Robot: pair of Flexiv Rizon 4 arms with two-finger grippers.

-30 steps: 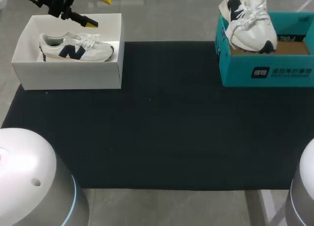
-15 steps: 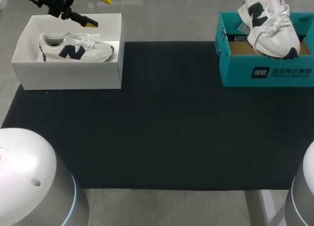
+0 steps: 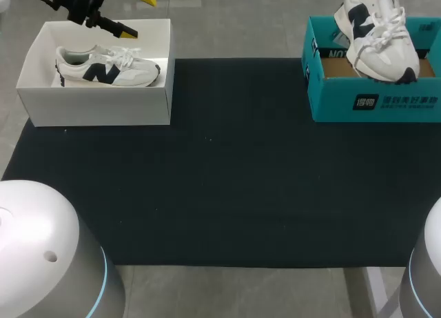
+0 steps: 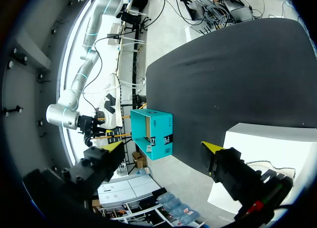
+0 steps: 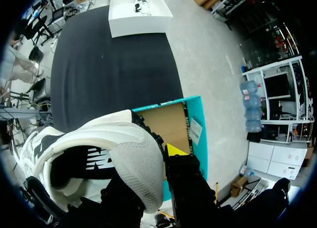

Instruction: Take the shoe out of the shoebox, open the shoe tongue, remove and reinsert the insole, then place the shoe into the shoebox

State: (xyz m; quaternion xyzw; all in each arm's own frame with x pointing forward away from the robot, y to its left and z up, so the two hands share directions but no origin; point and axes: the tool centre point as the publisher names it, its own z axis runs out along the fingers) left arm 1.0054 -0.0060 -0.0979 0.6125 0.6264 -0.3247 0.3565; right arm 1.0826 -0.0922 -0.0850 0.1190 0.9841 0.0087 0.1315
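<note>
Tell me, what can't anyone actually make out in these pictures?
- Right wrist view: the shoe hides one finger of the right gripper; only one yellow tip shows.
- Head view: the shoe's heel and the right gripper holding it are cut off by the top edge.
- Every view: the front of the insole, hidden inside the shoe.
- Left wrist view: the left gripper has a finger covering most of the inside of the white box.

The table [image 3: 227, 159] is black. A white box [image 3: 96, 105] sits on it under the left fingers [image 3: 126, 33], a teal box [image 3: 372, 103] under the right fingers [image 5: 174, 150].
</note>
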